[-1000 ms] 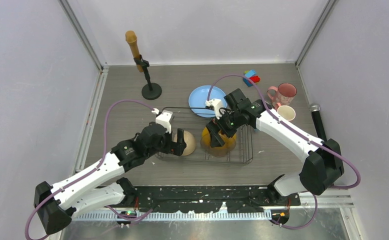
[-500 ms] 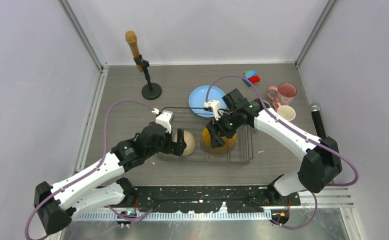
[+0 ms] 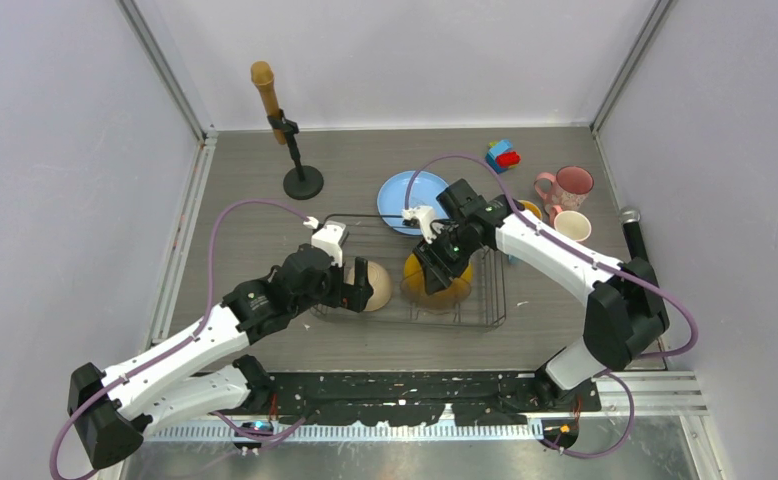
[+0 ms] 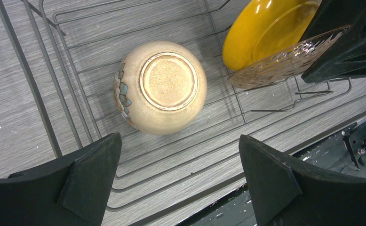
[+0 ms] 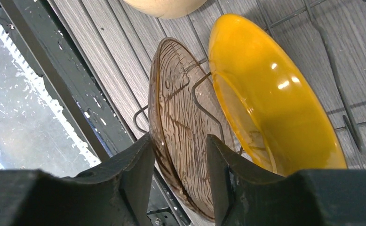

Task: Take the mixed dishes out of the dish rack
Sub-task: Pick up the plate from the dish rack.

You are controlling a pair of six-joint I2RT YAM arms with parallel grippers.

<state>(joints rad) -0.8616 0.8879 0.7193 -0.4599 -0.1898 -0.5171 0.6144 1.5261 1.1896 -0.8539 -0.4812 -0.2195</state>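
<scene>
Grey wood-grain table (image 3: pixel 265 200), white enclosure walls. The dish rack (image 3: pixel 492 292) sits mid-table. A beige bowl (image 4: pixel 166 87) lies upturned at its 9 o'clock end. A yellow dish (image 5: pixel 270 108) stands in the dividers, with a brown patterned plate (image 5: pixel 181 117) on its 6 o'clock side. A light-blue plate (image 3: pixel 397 195) lies on the table at the rack's 12 o'clock.

Right gripper (image 5: pixel 179 146): half spread astride the brown plate's rim; cannot tell whether it is touching. Left gripper (image 4: pixel 179 162): fully spread above the bowl.

Step in hand: grasping the brown plate. Next: a firm pinch, then a straight lift clear of the wires and the yellow dish.
</scene>
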